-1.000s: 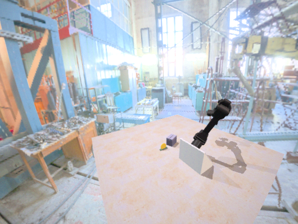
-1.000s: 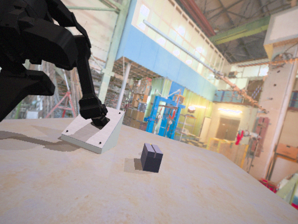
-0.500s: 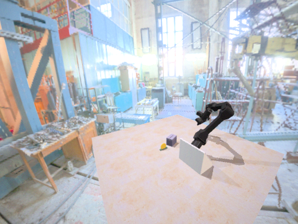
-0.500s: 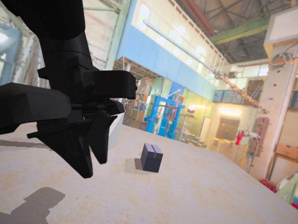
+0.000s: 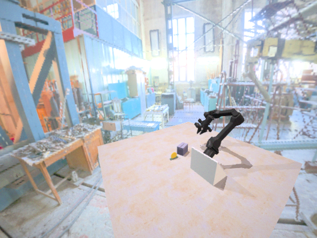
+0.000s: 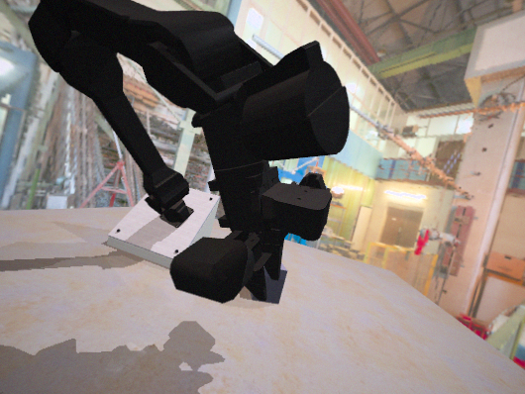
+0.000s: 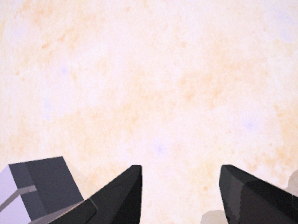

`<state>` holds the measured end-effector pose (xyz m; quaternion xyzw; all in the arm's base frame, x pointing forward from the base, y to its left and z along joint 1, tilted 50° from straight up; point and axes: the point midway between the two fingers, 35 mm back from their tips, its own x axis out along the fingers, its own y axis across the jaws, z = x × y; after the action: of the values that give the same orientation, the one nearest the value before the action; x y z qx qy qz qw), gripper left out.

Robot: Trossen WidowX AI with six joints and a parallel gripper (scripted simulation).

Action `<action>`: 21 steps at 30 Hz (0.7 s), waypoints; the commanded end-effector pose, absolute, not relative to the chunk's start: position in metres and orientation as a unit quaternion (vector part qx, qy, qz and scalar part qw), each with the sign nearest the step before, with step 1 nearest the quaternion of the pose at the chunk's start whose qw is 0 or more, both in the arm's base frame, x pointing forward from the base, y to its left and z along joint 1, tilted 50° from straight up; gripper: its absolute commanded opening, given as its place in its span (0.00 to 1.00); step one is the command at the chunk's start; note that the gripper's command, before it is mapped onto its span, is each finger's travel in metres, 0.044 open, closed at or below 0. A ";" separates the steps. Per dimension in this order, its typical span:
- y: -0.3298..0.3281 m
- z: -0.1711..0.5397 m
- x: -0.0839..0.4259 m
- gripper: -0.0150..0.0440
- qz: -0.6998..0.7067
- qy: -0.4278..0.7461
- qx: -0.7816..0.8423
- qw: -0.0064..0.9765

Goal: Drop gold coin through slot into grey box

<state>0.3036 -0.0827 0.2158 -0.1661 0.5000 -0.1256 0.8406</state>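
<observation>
Near the middle of the top view, the gold coin stands on edge in its dark-green holder, low on the table. Upright like this, its faces are likely offered to a side pinch, which a coin lying flat would not allow. Nothing touches it.

Just to its right sits the grey box, close beside the holder but apart from it, so the carry from one to the other should be short. The wrist view catches the box at its lower left corner with the slot showing as a pale stripe across the lid.

Further right, the arm reaches out from its pale base block, and the gripper hangs well above the table, pointing down. Its fingers stand part-way apart with only bare table between them, so it holds nothing. The coin is out of the wrist view, so the gripper appears to be above a spot beside the box, not over the holder. I judge the pickup not yet begun; the gripper must first move over the coin.
</observation>
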 end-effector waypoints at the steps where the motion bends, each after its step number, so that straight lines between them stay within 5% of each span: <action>1: -0.036 0.165 0.322 0.53 -0.179 0.542 -0.054 0.819; 21: 0.068 0.061 0.308 0.53 -0.398 0.527 0.121 0.741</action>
<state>0.3242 0.0294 0.1062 0.0682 0.5537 -0.2897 0.7777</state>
